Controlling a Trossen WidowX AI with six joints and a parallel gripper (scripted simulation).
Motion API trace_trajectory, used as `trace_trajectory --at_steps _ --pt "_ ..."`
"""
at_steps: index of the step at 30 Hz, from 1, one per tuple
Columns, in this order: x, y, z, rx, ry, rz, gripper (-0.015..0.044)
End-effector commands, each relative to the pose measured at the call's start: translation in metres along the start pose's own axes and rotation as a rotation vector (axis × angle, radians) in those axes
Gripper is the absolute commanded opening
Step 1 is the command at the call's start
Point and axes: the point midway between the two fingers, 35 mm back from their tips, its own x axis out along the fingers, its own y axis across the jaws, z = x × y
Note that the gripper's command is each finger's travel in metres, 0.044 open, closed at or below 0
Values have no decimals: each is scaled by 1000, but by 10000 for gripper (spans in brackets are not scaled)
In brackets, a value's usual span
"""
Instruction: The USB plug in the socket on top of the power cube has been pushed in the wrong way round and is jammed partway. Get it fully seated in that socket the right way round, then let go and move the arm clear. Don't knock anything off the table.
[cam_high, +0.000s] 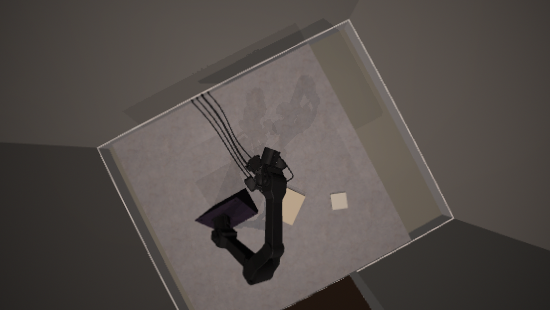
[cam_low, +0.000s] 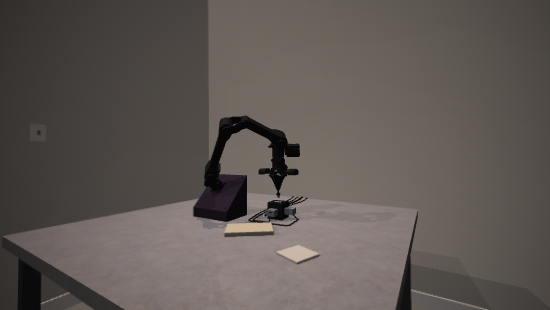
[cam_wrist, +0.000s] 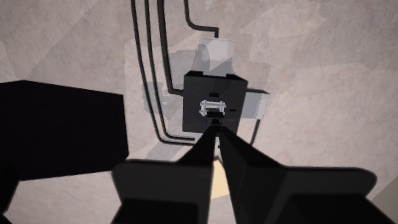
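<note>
The black power cube stands on the table, with a pale outlined marking on its top. My gripper points straight down over the cube, its fingers nearly together. It is shut on the USB plug, a small dark piece at the fingertips. In the exterior view a narrow gap shows between the plug and the cube's top. The socket opening and which way round the plug is cannot be made out. In the top view the arm hides the fingertips.
Grey plugs sit at the cube's sides. Dark cables run beside it. The purple wedge base stands near. A cream block and a pale square lie on the table.
</note>
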Motion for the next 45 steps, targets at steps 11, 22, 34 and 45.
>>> trace_trajectory --at_steps 11,22,34,45 --pt "3 0 0 9 10 0 0" --pt "5 0 -1 15 14 0 0" --pt "6 0 -2 22 19 0 0" --pt "7 0 -2 27 22 1 0"
